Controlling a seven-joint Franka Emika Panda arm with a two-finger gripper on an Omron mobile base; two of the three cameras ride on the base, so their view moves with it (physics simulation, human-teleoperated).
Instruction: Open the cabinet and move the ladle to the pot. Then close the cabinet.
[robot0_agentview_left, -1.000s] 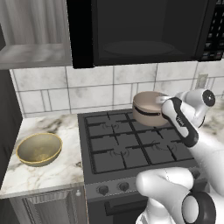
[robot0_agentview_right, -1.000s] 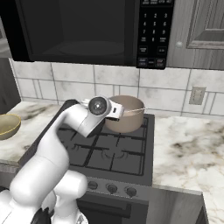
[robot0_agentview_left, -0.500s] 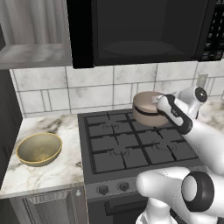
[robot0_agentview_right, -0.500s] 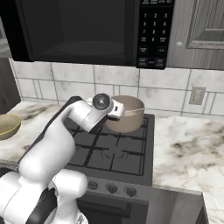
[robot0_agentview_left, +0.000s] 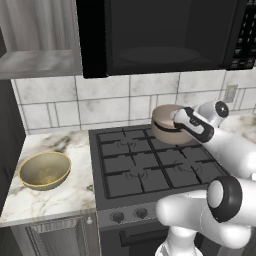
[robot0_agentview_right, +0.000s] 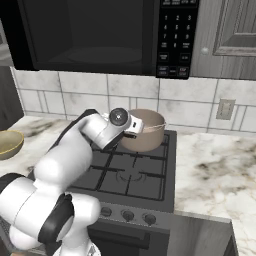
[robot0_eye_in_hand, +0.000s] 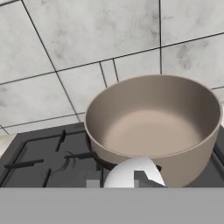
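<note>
The taupe-brown pot (robot0_agentview_left: 167, 122) stands on the back right burner of the stove; it is seen from the other side (robot0_agentview_right: 145, 129) and close up with nothing inside (robot0_eye_in_hand: 153, 127). My gripper (robot0_agentview_left: 176, 118) reaches to the pot's near rim (robot0_agentview_right: 141, 128). A pale rounded piece, which I take for the ladle (robot0_eye_in_hand: 133, 174), rises from the gripper (robot0_eye_in_hand: 131, 183) just in front of the pot's wall; the gripper is shut on it. Up left, the cabinet (robot0_agentview_left: 37, 35) shows its bare inside and shelf; its door is out of view.
A golden-yellow bowl (robot0_agentview_left: 45, 170) sits on the marble counter (robot0_agentview_left: 65, 145) left of the stove (robot0_agentview_left: 145, 167). The black microwave (robot0_agentview_right: 90, 35) hangs low over the burners. A shut raised-panel door with a round knob (robot0_agentview_right: 204, 50) is right of it.
The arm has swung in toward the pot, bringing the hand from beside it up to its near rim. The gripper stays shut; pot and bowl have not moved.
</note>
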